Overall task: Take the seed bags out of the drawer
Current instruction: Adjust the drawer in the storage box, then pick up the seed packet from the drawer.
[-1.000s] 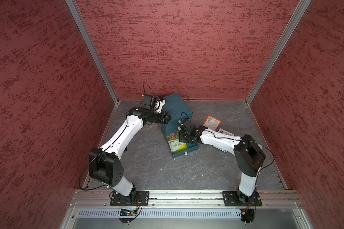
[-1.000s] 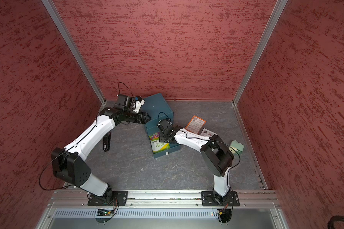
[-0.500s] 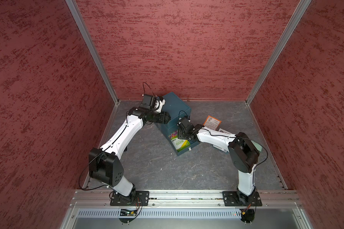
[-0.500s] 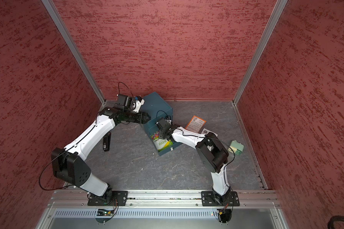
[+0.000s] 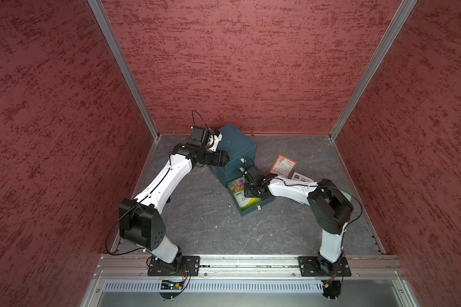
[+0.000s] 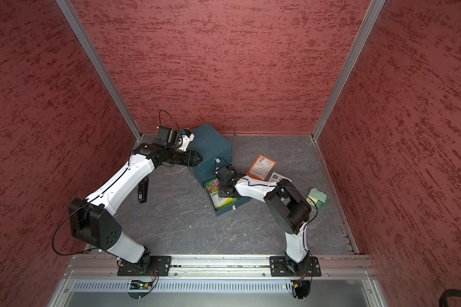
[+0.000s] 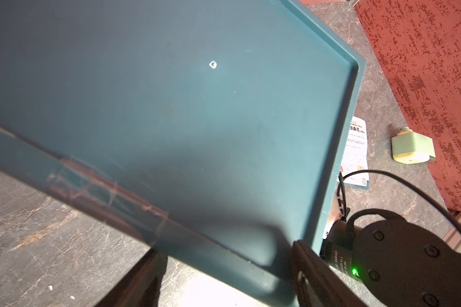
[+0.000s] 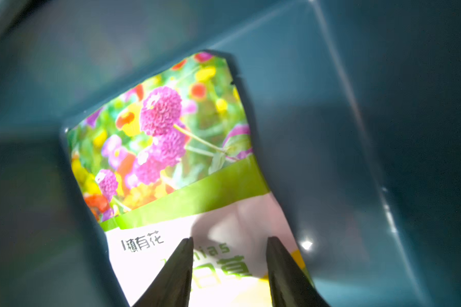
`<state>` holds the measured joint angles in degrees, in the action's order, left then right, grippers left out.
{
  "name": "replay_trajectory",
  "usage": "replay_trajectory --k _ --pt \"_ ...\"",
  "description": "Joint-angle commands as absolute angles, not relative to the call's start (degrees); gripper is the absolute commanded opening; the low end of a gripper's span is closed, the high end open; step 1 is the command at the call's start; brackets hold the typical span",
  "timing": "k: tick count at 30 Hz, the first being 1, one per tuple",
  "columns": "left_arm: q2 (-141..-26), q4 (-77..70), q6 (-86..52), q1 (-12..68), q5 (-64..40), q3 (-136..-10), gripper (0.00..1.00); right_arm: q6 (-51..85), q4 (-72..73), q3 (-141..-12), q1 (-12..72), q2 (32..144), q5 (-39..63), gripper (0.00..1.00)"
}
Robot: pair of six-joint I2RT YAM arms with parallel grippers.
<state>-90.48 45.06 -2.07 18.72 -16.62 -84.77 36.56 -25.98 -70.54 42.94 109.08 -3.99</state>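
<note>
The teal cabinet [image 5: 233, 147] [image 6: 210, 143] has its bottom drawer [image 5: 253, 210] [image 6: 228, 210] pulled out. One green seed bag with a flower picture [image 5: 241, 195] [image 6: 218, 195] [image 8: 171, 148] lies flat inside. My right gripper [image 5: 250, 191] [image 8: 229, 239] hangs open just over its white lower half, holding nothing. An orange seed bag [image 5: 282, 164] [image 6: 261, 167] and a white one [image 5: 301, 177] [image 7: 355, 151] lie on the floor to the right of the cabinet. My left gripper [image 5: 225, 156] [image 7: 225, 249] stands open astride the cabinet's [image 7: 171, 106] front left corner.
A pale green block [image 6: 317, 198] [image 7: 413, 147] sits near the right wall, behind my right arm. A black stick-shaped object [image 6: 143, 190] lies on the floor under my left arm. Red walls close in three sides.
My right gripper has shifted slightly over the open drawer and sits a little nearer the green bag. The drawer swung a bit and stayed turned. My left arm has held still.
</note>
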Motion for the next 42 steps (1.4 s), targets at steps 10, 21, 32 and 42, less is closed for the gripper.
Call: replay_trajectory --k 10,21,32,42 --pt "-89.87 49.68 0.04 19.86 -19.43 -83.86 0.78 32.92 -26.95 -75.81 40.6 107.43 -8.79 0.67" --pt "-90.57 49.65 0.4 19.78 -19.49 -83.94 0.77 29.58 -28.71 -78.96 37.53 113.57 2.68 0.76" --pt "-91.65 50.3 0.8 19.65 -19.6 -84.55 0.76 26.19 -29.71 -80.84 37.44 118.95 12.64 0.8" --pt "-92.41 50.46 0.9 19.78 -19.86 -84.99 0.76 21.52 -31.54 -82.37 37.53 121.15 17.58 0.77"
